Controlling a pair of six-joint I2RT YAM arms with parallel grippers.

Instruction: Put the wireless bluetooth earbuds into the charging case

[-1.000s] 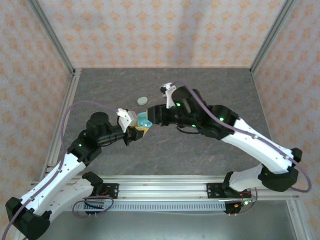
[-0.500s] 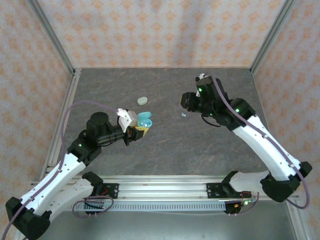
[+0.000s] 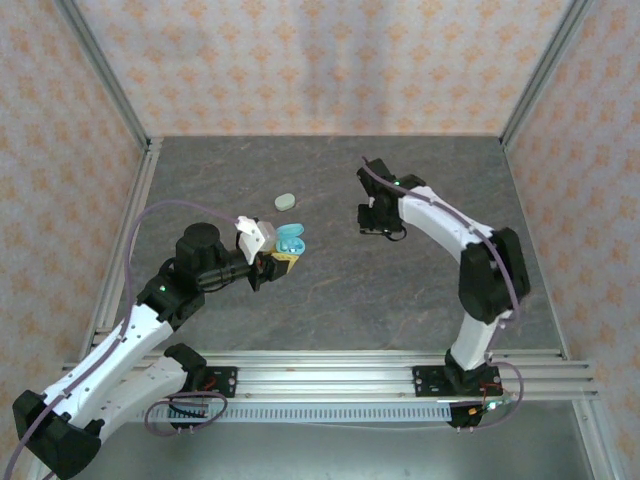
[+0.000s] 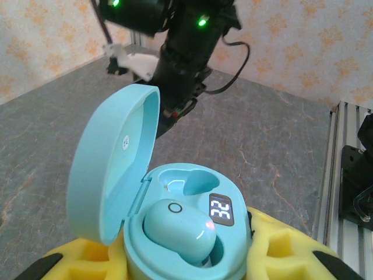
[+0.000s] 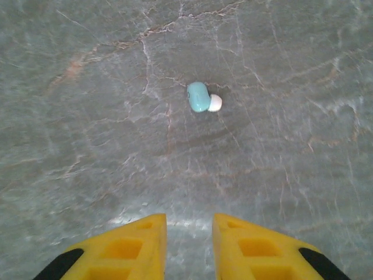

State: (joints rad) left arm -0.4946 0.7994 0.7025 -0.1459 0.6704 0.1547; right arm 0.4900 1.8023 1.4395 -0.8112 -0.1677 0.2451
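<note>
As seen from above, find the left gripper [image 3: 282,256] clamped on the open charging case [image 3: 291,238], the right gripper [image 3: 377,222] well apart, one pale oval object [image 3: 285,201] beyond. From the left wrist, count one seated earbud [image 4: 178,230] and one empty socket [image 4: 186,179]. From the right wrist, note narrow, empty jaws aimed at one loose earbud [image 5: 201,97] on the table [image 5: 87,146]: probably light, hard, slick; pinch across its rounded body.

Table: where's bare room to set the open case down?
Free: the table toward the near rail, and the strip along the back wall. Crowded: around the grey oval object and the loose earbud by the right tool.
</note>
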